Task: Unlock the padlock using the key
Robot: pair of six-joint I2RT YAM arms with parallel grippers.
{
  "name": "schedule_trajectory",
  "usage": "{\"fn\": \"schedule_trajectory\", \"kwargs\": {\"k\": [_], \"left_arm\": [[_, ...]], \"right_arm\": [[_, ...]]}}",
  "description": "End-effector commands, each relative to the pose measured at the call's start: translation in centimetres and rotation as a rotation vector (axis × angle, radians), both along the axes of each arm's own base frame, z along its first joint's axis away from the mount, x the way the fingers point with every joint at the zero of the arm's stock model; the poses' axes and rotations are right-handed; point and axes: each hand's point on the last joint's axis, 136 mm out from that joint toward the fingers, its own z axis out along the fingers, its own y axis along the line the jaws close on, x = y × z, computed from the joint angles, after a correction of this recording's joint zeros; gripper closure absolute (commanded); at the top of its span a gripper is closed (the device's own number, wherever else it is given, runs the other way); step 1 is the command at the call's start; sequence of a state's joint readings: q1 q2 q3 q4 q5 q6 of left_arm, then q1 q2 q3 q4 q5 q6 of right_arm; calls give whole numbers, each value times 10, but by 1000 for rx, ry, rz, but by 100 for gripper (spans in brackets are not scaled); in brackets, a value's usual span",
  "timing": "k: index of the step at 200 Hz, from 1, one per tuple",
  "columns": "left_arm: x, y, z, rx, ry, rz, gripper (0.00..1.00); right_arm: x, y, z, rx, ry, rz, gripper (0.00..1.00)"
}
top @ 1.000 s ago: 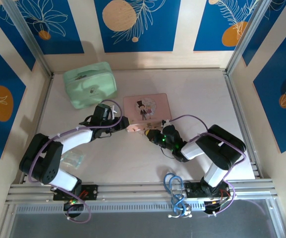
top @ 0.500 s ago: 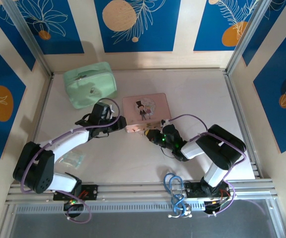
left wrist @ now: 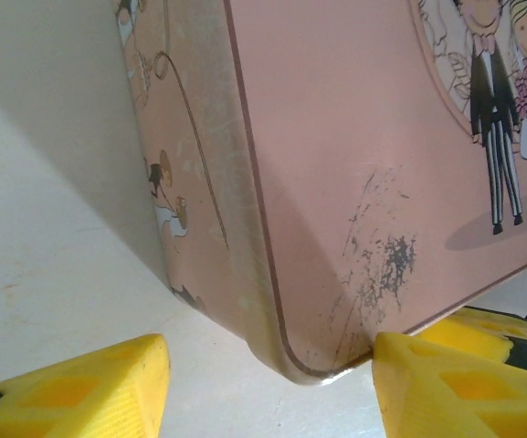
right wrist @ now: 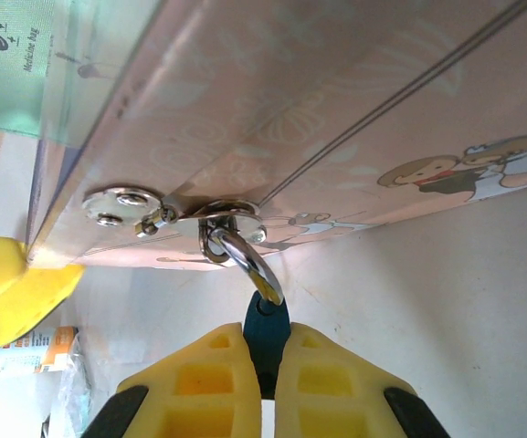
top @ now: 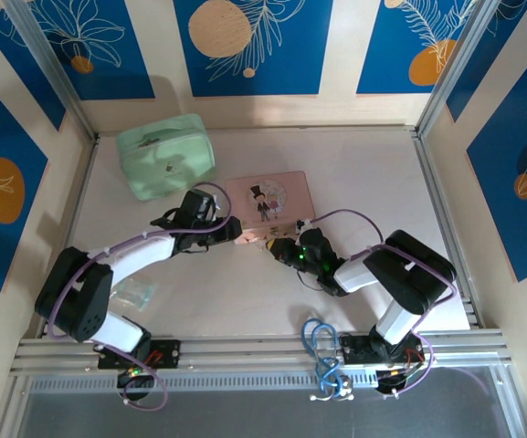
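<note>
Enclosed by blue-panelled walls (top: 245, 46), the pale counter (top: 363, 173) is occupied by a pink tin (top: 268, 196), straddled at its corner by the left tool (left wrist: 268, 370), jaws apart. Hung from the tin's hasp (right wrist: 217, 214), the padlock (right wrist: 265, 315) is pinched by the closed right tool (right wrist: 263, 351); tiny, light, rigid and likely slippery, it is best held by its flat body.

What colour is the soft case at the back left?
The case is mint green, clearest in the top external view.
</note>
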State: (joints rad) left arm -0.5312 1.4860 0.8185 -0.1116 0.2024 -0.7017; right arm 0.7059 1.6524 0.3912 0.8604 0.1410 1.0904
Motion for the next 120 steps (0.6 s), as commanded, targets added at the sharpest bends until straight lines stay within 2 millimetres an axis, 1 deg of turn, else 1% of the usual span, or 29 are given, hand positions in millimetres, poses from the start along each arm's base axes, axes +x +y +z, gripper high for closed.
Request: {"fn": "schedule_trajectory", "kwargs": {"k": [1,30,67,120], "left_arm": [[6,0,-7,19,7,16,41],[3,3,-14,26,15,31,42],[3,10,-17,55,12,45,43],[5,19,-21,96,19,63,45]], "right_arm": [[3,3,12,2,-30,23,100],[1,3,13,-7,-30,26,100],[1,4,12,-9,-28,29,100],[-1,-1,11,-22,-33,32,100]]}}
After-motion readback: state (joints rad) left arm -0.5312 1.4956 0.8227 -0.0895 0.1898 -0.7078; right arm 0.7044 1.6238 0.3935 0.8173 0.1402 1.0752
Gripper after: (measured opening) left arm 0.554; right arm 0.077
